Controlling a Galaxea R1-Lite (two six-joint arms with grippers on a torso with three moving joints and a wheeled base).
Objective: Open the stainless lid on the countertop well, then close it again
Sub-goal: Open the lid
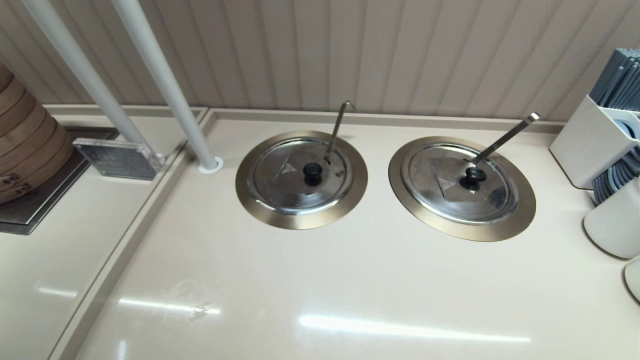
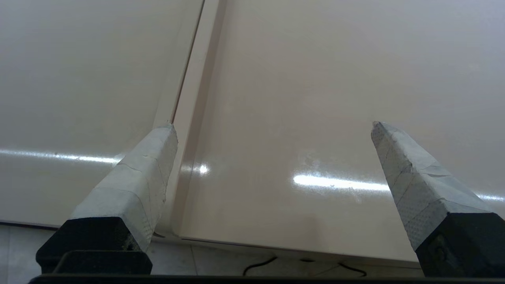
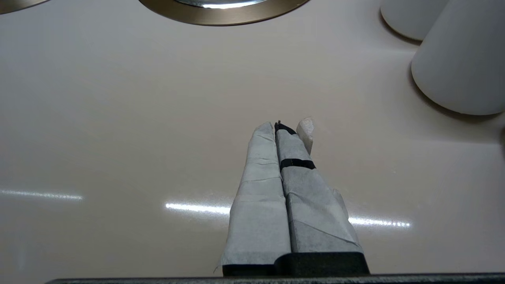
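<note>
The stainless lid (image 1: pixel 299 176) with its black centre knob (image 1: pixel 313 170) lies flat and closed on the countertop well, whose bronze-grey rim ring (image 1: pixel 301 222) shows around it. A thin hook-ended ladle handle (image 1: pixel 338 126) sticks up through the lid's notch. Neither arm appears in the head view. My left gripper (image 2: pixel 273 125) is open over bare beige counter near the front edge, holding nothing. My right gripper (image 3: pixel 281 125) is shut and empty, above the counter short of a bronze rim (image 3: pixel 225 15).
A second lidded well (image 1: pixel 461 186) with a flat square-ended ladle handle (image 1: pixel 505 139) sits to the right. White containers (image 1: pixel 613 224) and a utensil holder (image 1: pixel 592 145) stand at the far right. Two white poles (image 1: pixel 165 85), a small sign (image 1: pixel 119 159) and a bamboo steamer (image 1: pixel 27 145) stand left.
</note>
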